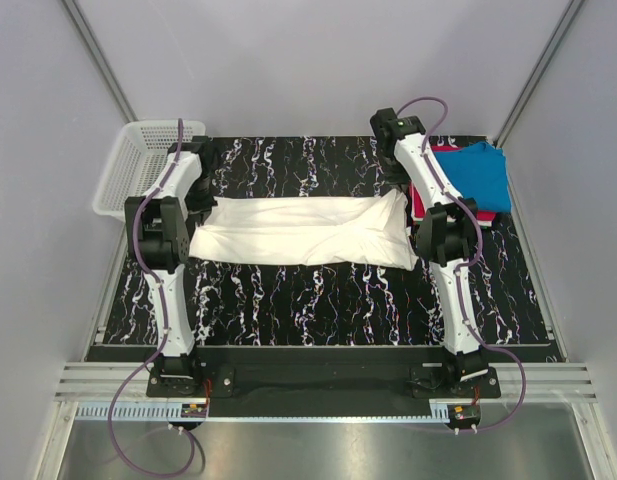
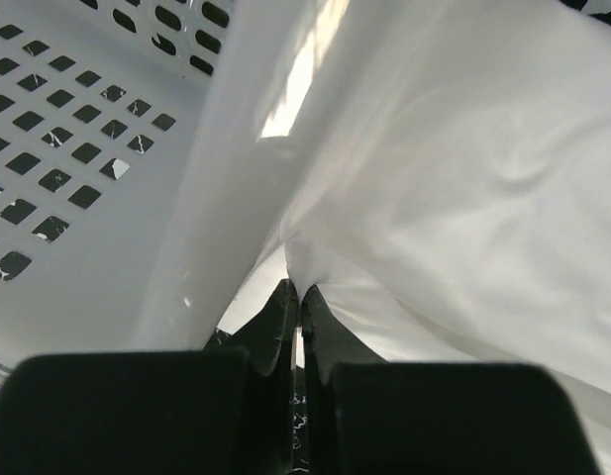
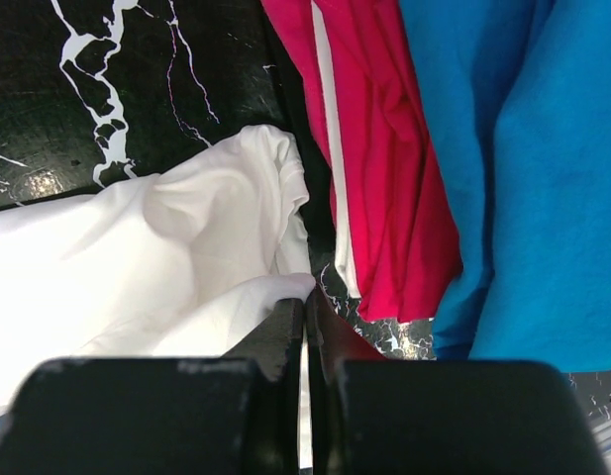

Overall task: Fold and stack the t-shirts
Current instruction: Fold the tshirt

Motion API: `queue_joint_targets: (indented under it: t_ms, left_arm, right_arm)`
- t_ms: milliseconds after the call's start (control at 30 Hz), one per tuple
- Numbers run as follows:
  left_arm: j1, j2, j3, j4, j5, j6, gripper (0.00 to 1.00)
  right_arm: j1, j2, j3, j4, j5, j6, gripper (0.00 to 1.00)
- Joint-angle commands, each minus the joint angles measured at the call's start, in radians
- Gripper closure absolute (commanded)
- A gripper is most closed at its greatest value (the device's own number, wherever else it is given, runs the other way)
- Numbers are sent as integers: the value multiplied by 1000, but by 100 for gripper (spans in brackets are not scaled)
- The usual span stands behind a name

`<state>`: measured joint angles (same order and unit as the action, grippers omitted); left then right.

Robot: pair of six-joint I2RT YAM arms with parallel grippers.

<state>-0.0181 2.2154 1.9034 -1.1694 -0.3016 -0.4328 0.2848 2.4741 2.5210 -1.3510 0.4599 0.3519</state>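
The white t-shirt (image 1: 303, 230) lies as a long folded strip across the black marbled mat. My left gripper (image 1: 206, 202) is shut on its left end, with the cloth pinched between the fingertips in the left wrist view (image 2: 297, 289). My right gripper (image 1: 407, 194) is shut on its right end, where a white corner (image 3: 285, 289) is caught at the tips of that gripper (image 3: 307, 300). A blue t-shirt (image 1: 478, 175) lies on a red one (image 1: 420, 203) at the back right. Both also show in the right wrist view, the red one (image 3: 384, 148) left of the blue one (image 3: 528, 178). No print shows on the white cloth.
A white mesh basket (image 1: 138, 165) stands at the back left, its wall (image 2: 77, 148) close beside my left gripper. The mat (image 1: 318, 310) ends near a metal rail by the arm bases. Grey walls enclose the table on both sides and at the back.
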Motion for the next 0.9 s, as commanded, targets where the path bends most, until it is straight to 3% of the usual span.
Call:
queue_joint_targets:
  t_ms: [0,267,333,367,433,533,733,867]
  left_arm:
    - [24,17,36,40,-71,16,100]
    - [23,16,22,39,-83,12,99]
    - [23,18,25,34,-85,9,88]
    - [24,17,23,34,-87,8,83]
    - [23,7,20,30,-90,3,67]
    - [23,-19,13,30,-90,-3,57]
    - [24,-81,5,30,-82,-7,53]
    - [-2,-123,-18,31,-79,-14,53]
  right_arm:
    - [-9,25,47,19,23,13,100]
    - [-9,40,55,39,5,4,100]
    - [-9,46,56,35,3,6,100]
    - [-9,45,53,38,-1,4,90]
    - [-9,46,58,38,-1,4,84]
    - [-9,37,64,38,-1,1,80]
    - [-9,-50,82,58,28,-10,79]
    - [-9,-104,82,69,23,-19,73]
